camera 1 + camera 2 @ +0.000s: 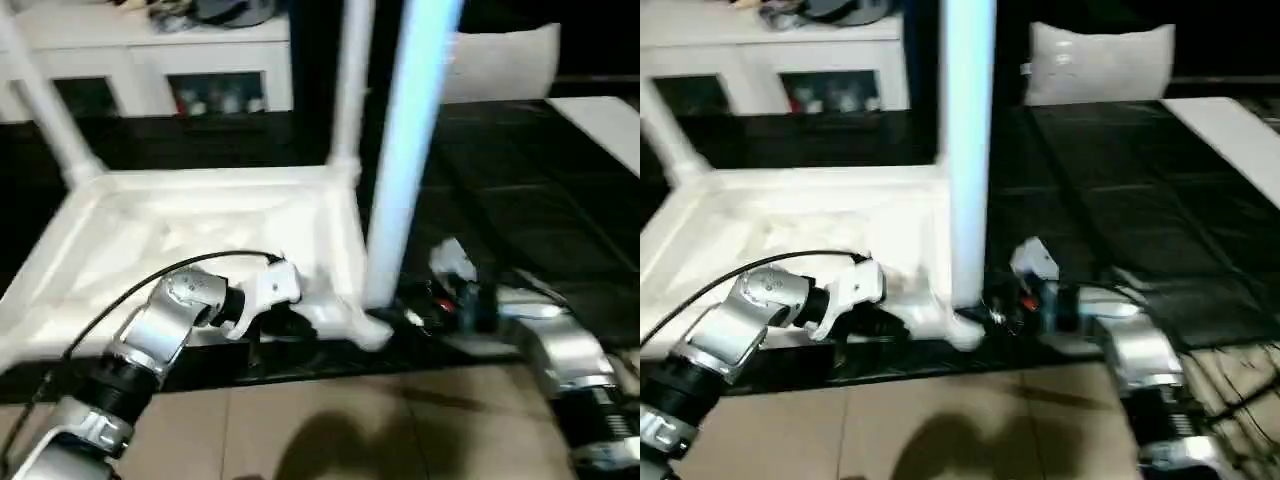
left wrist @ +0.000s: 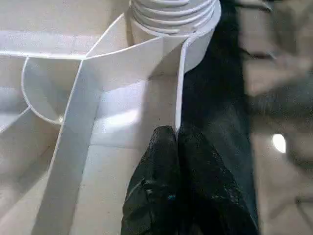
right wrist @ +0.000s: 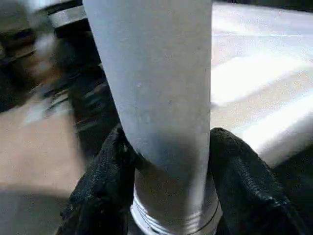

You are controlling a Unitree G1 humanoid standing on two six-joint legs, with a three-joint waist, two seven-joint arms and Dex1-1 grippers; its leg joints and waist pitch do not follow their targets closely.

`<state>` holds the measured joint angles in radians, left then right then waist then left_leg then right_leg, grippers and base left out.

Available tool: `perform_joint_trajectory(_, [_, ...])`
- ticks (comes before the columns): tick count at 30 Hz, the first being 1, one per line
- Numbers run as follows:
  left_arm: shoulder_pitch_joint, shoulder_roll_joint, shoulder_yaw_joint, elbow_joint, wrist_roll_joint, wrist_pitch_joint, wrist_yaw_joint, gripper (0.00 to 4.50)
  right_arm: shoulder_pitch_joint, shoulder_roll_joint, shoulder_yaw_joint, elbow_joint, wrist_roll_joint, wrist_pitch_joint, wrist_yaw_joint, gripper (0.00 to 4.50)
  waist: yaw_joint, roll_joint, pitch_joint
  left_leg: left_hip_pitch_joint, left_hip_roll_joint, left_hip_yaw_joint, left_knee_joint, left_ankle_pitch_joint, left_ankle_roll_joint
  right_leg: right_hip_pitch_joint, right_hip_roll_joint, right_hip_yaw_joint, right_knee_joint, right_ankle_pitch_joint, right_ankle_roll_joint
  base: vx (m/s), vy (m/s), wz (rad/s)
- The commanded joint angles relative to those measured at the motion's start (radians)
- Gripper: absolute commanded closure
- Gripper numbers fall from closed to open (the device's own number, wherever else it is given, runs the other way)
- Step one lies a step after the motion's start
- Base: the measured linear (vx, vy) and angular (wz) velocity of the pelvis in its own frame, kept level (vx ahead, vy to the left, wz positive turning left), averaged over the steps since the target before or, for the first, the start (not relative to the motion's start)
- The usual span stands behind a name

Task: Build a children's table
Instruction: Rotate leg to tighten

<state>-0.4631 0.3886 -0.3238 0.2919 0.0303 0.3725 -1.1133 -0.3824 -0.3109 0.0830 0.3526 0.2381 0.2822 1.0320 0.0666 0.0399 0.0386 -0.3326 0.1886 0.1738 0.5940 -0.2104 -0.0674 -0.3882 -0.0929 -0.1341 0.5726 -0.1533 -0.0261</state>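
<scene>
Tabletop [image 1: 200, 230] upside down on black mat [image 1: 1120, 180], tan floor tiles [image 1: 330, 430] in front; cabinet [image 1: 150, 60] and pillow [image 1: 1100, 60] behind. Left gripper [image 2: 178, 147] pinches tabletop rim, right gripper [image 3: 166, 171] clamps upright leg [image 1: 968, 150] at near corner socket

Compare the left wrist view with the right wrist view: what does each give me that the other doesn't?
Left wrist alone: the left tool pinching the tabletop's thin rim, inner ribs beside it, and the leg's threaded end sitting at the corner socket. Right wrist alone: the right tool clamped around the leg's shaft just above the threads. Shared: the same leg, the white tabletop and the dark mat.
</scene>
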Motion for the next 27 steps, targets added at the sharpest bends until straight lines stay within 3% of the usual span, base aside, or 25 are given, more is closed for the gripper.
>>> perform_joint_trajectory(1, [0.004,-0.133,-0.025,-0.087,-0.078,0.068,0.066,4.5,-0.039,0.095,0.027,0.068,-0.018,0.081,-0.173,2.56,-0.016,-0.009,-0.038,-0.006,0.027,-0.024,-0.072,-0.317,0.004,0.042,-0.068,0.031,-0.111,-0.653,-0.04,0.0,0.0,0.0])
perform_joint_trajectory(3, [0.003,-0.159,-0.017,-0.091,-0.07,0.091,0.105,4.5,-0.047,0.119,0.023,0.081,-0.026,0.089,-0.217,2.56,-0.031,-0.005,-0.039,-0.003,0.024,-0.026,-0.068,-0.335,0.005,0.038,-0.067,0.025,-0.121,-0.671,-0.023,0.0,0.0,0.0])
perform_joint_trajectory(4, [-0.007,-0.222,-0.007,-0.086,-0.032,0.129,0.203,4.5,-0.077,0.186,0.002,0.138,-0.054,0.106,-0.366,2.56,-0.051,0.0,-0.041,-0.01,0.027,-0.033,-0.07,-0.353,0.012,0.047,-0.068,0.014,-0.125,-0.662,-0.007,0.0,0.0,0.0])
perform_joint_trajectory(5, [-0.01,-0.239,-0.003,-0.086,-0.021,0.142,0.233,4.5,-0.086,0.207,-0.007,0.156,-0.062,0.115,-0.415,2.56,-0.064,0.003,-0.037,-0.011,0.03,-0.035,-0.072,-0.369,0.011,0.046,-0.066,0.007,-0.129,-0.652,-0.009,0.0,0.0,0.0])
perform_joint_trajectory(6, [-0.016,-0.261,0.001,-0.078,-0.01,0.148,0.268,4.5,-0.101,0.235,-0.028,0.187,-0.059,0.116,-0.472,2.56,-0.081,0.004,-0.038,-0.01,0.029,-0.042,-0.07,-0.405,0.005,0.049,-0.065,-0.009,-0.137,-0.657,0.006,0.0,0.0,0.0])
perform_joint_trajectory(7, [-0.029,-0.29,0.009,-0.061,0.008,0.15,0.325,4.5,-0.12,0.266,-0.055,0.226,-0.056,0.093,-0.535,2.56,-0.097,0.009,-0.038,-0.001,0.03,-0.046,-0.068,-0.439,0.007,0.047,-0.067,-0.018,-0.145,-0.651,0.009,0.0,0.0,0.0])
perform_joint_trajectory(8, [-0.029,-0.29,0.009,-0.061,0.008,0.15,0.325,4.5,-0.12,0.266,-0.055,0.226,-0.056,0.093,-0.535,2.56,-0.104,0.011,-0.038,-0.001,0.031,-0.05,-0.068,-0.449,0.009,0.05,-0.069,-0.021,-0.146,-0.635,0.006,0.0,0.0,0.0])
perform_joint_trajectory(9, [-0.042,-0.309,0.015,-0.044,0.019,0.149,0.364,4.5,-0.133,0.286,-0.073,0.251,-0.048,0.065,-0.555,2.21,-0.109,0.012,-0.039,-0.003,0.032,-0.053,-0.07,-0.462,0.012,0.054,-0.068,-0.025,-0.145,-0.619,0.005,0.0,0.0,0.0])
perform_joint_trajectory(10, [-0.049,-0.314,0.014,-0.037,0.027,0.148,0.38,4.5,-0.139,0.298,-0.086,0.263,-0.039,0.054,-0.563,2.21,-0.119,0.013,-0.036,0.004,0.036,-0.057,-0.074,-0.506,0.018,0.05,-0.067,-0.028,-0.149,-0.595,0.002,0.0,0.0,0.0])
perform_joint_trajectory(13, [-0.06,-0.311,0.016,-0.027,0.046,0.151,0.405,4.5,-0.15,0.315,-0.113,0.276,-0.026,0.039,-0.574,1.78,-0.135,0.011,-0.032,0.006,0.033,-0.061,-0.074,-0.544,0.018,0.052,-0.07,-0.037,-0.153,-0.627,0.012,0.0,0.0,0.0])
perform_joint_trajectory(15, [-0.06,-0.288,0.013,-0.024,0.056,0.143,0.398,4.5,-0.142,0.304,-0.112,0.261,-0.028,0.03,-0.557,1.63,-0.135,0.013,-0.032,0.001,0.033,-0.062,-0.075,-0.531,0.02,0.053,-0.075,-0.03,-0.149,-0.621,0.009,0.0,0.0,0.0])
perform_joint_trajectory(16, [-0.054,-0.246,0.005,-0.021,0.069,0.111,0.371,4.5,-0.12,0.274,-0.108,0.229,-0.031,0.031,-0.517,1.49,-0.132,0.011,-0.032,0.002,0.028,-0.059,-0.073,-0.508,0.024,0.047,-0.078,-0.023,-0.148,-0.622,-0.006,0.0,0.0,0.0])
perform_joint_trajectory(19, [-0.047,-0.226,0.002,-0.023,0.076,0.099,0.359,4.5,-0.109,0.258,-0.11,0.213,-0.033,0.038,-0.502,1.22,-0.123,0.012,-0.036,-0.009,0.031,-0.057,-0.077,-0.454,0.032,0.051,-0.081,-0.005,-0.137,-0.579,-0.034,0.0,0.0,0.0])
perform_joint_trajectory(20, [-0.035,-0.184,0.0,-0.021,0.081,0.064,0.322,4.5,-0.076,0.21,-0.094,0.165,-0.031,0.035,-0.423,1.22,-0.119,0.016,-0.037,-0.01,0.032,-0.057,-0.078,-0.441,0.034,0.051,-0.082,-0.002,-0.133,-0.561,-0.044,0.0,0.0,0.0])
perform_joint_trajectory(23, [-0.027,-0.139,0.003,-0.014,0.069,0.041,0.268,4.5,-0.03,0.137,-0.084,0.091,-0.004,0.025,-0.3,0.96,-0.091,0.013,-0.05,-0.023,0.039,-0.05,-0.079,-0.328,0.059,0.059,-0.08,0.02,-0.11,-0.416,-0.099,0.0,0.0,0.0])
perform_joint_trajectory(24, [-0.025,-0.124,0.002,-0.013,0.062,0.037,0.244,4.5,-0.019,0.109,-0.083,0.072,0.007,0.023,-0.263,0.88,-0.078,0.011,-0.057,-0.032,0.041,-0.046,-0.075,-0.249,0.078,0.063,-0.081,0.029,-0.093,-0.328,-0.124,0.0,0.0,0.0])
perform_joint_trajectory(25, [-0.025,-0.124,0.002,-0.013,0.062,0.037,0.244,4.5,-0.019,0.109,-0.083,0.072,0.007,0.023,-0.263,0.81,-0.073,0.007,-0.058,-0.037,0.042,-0.046,-0.074,-0.214,0.09,0.066,-0.079,0.03,-0.086,-0.293,-0.137,0.0,0.0,0.0])
perform_joint_trajectory(26, [-0.026,-0.107,-0.002,-0.011,0.057,0.03,0.221,4.5,-0.011,0.08,-0.08,0.055,0.016,0.018,-0.222,0.66,-0.061,0.008,-0.055,-0.03,0.041,-0.039,-0.07,-0.182,0.103,0.056,-0.076,0.035,-0.084,-0.263,-0.16,0.0,0.0,0.0])
perform_joint_trajectory(27, [-0.027,-0.095,-0.008,-0.008,0.054,0.02,0.204,4.5,-0.006,0.061,-0.078,0.043,0.02,0.014,-0.193,0.55,-0.055,0.006,-0.056,-0.033,0.037,-0.036,-0.067,-0.167,0.11,0.06,-0.077,0.038,-0.079,-0.276,-0.17,0.0,0.0,0.0])
